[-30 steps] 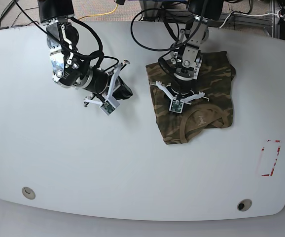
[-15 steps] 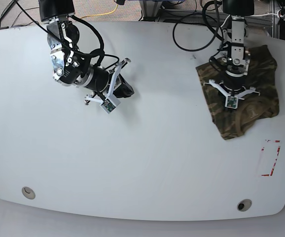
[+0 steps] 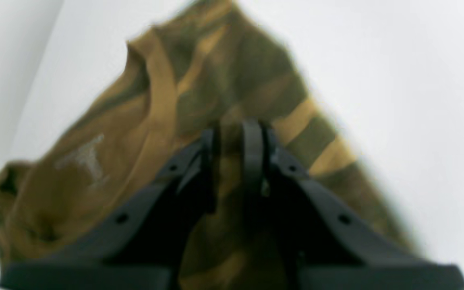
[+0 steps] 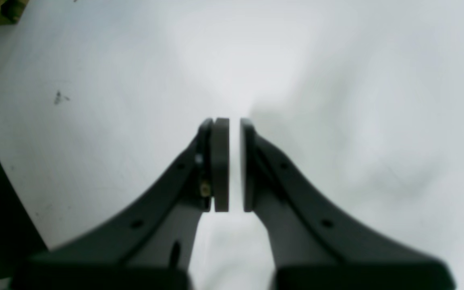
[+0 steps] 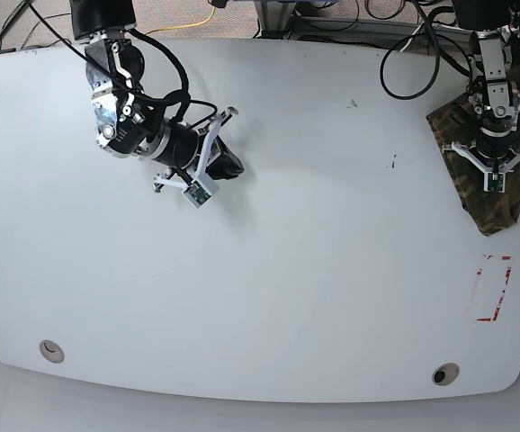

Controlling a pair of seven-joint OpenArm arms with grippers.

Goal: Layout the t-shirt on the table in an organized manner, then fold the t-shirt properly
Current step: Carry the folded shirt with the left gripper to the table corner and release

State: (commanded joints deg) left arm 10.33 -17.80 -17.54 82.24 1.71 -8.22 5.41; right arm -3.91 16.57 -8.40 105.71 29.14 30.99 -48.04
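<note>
Table (image 5: 269, 297): white, smooth, rounded at the edges, filling most of the base view. Two round grommet holes sit near its 6 o'clock edge, one (image 5: 51, 351) toward 7 o'clock and one (image 5: 445, 373) toward 5 o'clock. A red tape rectangle (image 5: 492, 288) lies at about 4 o'clock. Small dark specks mark the surface near 1 o'clock. Beyond the 12 o'clock edge, cables and a yellow cord (image 5: 208, 16) lie on the floor.

T-shirt (image 5: 503, 180): bunched camouflage cloth at the table's 3 o'clock edge, partly overhanging it, just above the tape rectangle.

Left gripper (image 3: 232, 133): jaws nearly closed, pressing on the t-shirt (image 3: 199, 80) beneath them; the wrist view is blurred.

Right gripper (image 4: 230, 161): jaws parallel with a narrow gap, holding nothing, over bare table (image 4: 336, 80). In the base view this gripper (image 5: 228, 166) is at about 10 o'clock, well apart from the t-shirt.
</note>
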